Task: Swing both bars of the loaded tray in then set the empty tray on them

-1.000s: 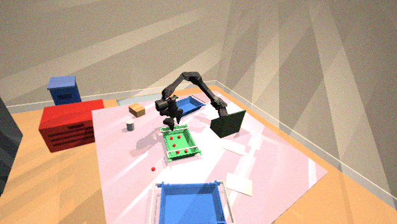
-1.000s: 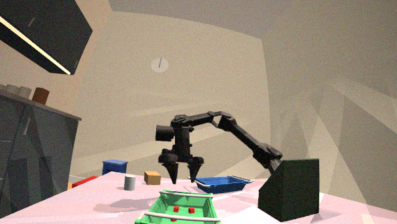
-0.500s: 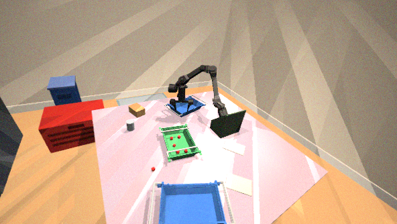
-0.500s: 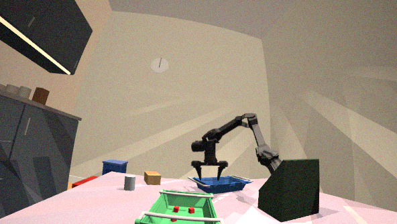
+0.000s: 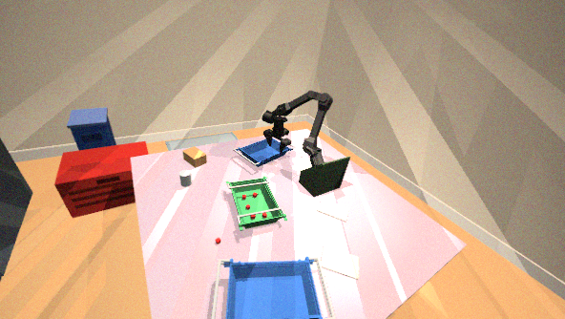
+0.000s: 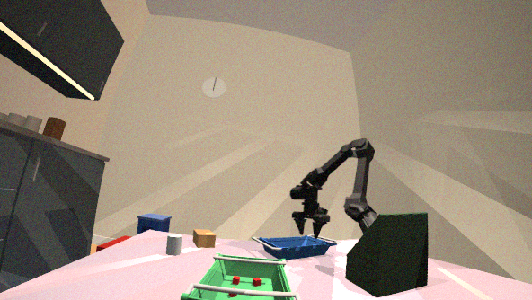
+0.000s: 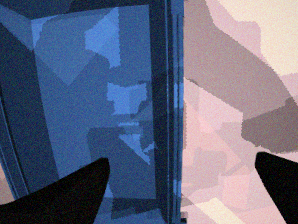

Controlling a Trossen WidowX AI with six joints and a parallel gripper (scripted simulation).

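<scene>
The loaded green tray point(image 5: 268, 202) point(image 6: 270, 281) stands mid-table with several red blocks inside. Its back bar point(image 5: 248, 182) point(image 6: 249, 260) and front bar point(image 5: 260, 212) point(image 6: 243, 292) both lie across its top. The empty blue tray point(image 5: 260, 153) point(image 6: 294, 250) point(image 7: 170, 125) lies farther back, its bars out at the ends. My gripper point(image 5: 277, 147) point(image 6: 309, 235) point(image 7: 182, 163) is open and empty, pointing down over that tray's near-arm side. In the wrist view the side wall runs between the fingertips; contact cannot be told.
Another blue tray point(image 5: 272, 288) stands at the front with bars out. A dark green block point(image 5: 324, 179) point(image 6: 386, 256) stands by the arm's base. A grey cylinder point(image 5: 185, 179) point(image 6: 173, 244) and tan box point(image 5: 195, 158) point(image 6: 204, 239) are left. A loose red block point(image 5: 218, 241) lies beside the green tray.
</scene>
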